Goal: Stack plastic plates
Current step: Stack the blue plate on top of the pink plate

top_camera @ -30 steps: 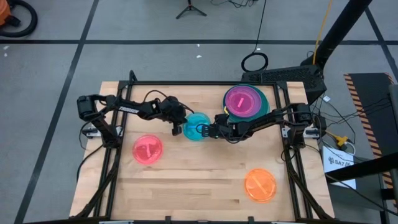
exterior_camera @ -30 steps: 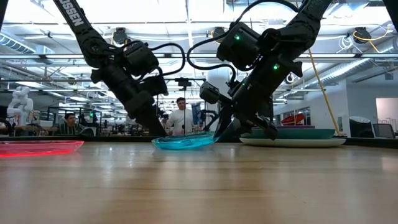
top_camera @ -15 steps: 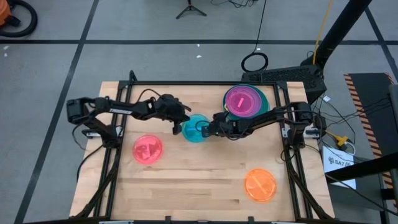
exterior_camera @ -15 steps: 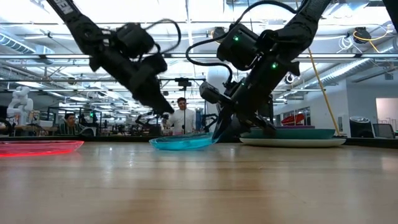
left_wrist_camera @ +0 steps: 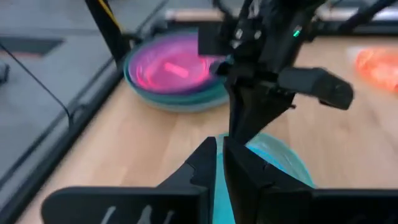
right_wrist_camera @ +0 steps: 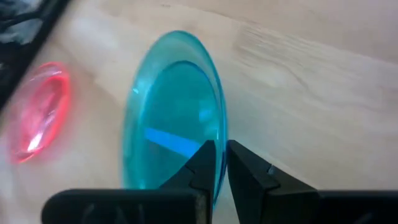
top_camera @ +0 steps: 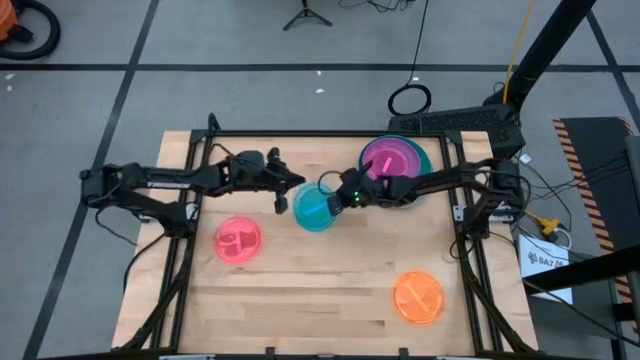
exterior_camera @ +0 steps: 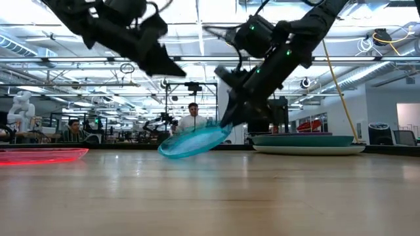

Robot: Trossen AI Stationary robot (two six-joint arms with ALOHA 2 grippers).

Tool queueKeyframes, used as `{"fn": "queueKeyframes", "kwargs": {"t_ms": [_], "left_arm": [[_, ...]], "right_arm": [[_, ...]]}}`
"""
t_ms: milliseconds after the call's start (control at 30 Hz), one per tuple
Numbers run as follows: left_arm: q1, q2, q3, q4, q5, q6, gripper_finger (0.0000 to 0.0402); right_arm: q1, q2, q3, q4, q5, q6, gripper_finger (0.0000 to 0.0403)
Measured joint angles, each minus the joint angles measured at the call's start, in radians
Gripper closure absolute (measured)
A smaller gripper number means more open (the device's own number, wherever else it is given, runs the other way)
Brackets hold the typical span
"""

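— While the right gripper [top_camera: 340, 196] has the cyan plate [top_camera: 314, 207] pinched by its rim, what would you watch for in carrying it to the stack?

— Grip first. In the right wrist view the two fingers sit narrow, one on each face of the rim, so the plate hangs from a thin edge hold. I would lift until the low edge is off the wood (in the low view it looks to be at or just above the table [top_camera: 330, 290], I cannot tell which) and only then swing toward the stack [top_camera: 397, 163] at the far right, where a pink plate lies on top of larger ones. Level it over the pink plate before letting go; released at this tilt it would likely slide off.

— Which way does it face now?

— A round plate has no long axis to speak of, so what matters is the tilt. In the low view its held edge is raised toward the right arm and its far edge dips toward the left side, hollow face up and toward the left gripper.

— And the left gripper [top_camera: 280, 190]?

— Raised above the table just left of the cyan plate, fingers close together on nothing. Another pink plate [top_camera: 238, 240] and an orange one [top_camera: 418, 297] lie apart, nearer the front.
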Motion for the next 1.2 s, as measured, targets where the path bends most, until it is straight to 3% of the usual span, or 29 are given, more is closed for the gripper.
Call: {"fn": "queueKeyframes", "kwargs": {"t_ms": [333,500,633,767,900,1033,1200], "left_arm": [[-0.008,-0.2,0.0,0.033,-0.014,0.009,0.0366],[-0.008,-0.226,0.0,0.027,-0.014,0.009,0.0366],[-0.009,-0.21,0.0,-0.085,-0.014,0.011,0.0366],[-0.015,-0.137,-0.001,-0.229,-0.014,-0.006,0.0366],[-0.037,-0.022,-0.004,-0.237,-0.014,-0.005,0.0366],[-0.049,0.09,-0.005,-0.192,-0.015,0.008,0.0366],[-0.049,0.175,-0.006,-0.169,-0.015,0.028,0.0366]], "right_arm": [[-0.132,-0.212,0.0,-0.2,-0.189,-0.178,0.0368],[-0.16,-0.275,0.0,-0.291,-0.191,-0.219,0.0368],[-0.133,-0.262,0.0,-0.32,-0.19,-0.255,0.0368],[-0.032,-0.212,-0.03,-0.259,-0.131,-0.495,0.0368],[0.066,-0.179,-0.165,0.015,-0.05,-0.561,0.0375],[0.107,-0.181,-0.278,0.194,0.084,-0.385,0.0394],[0.11,-0.185,-0.301,0.207,0.015,-0.12,0.0393]]}}
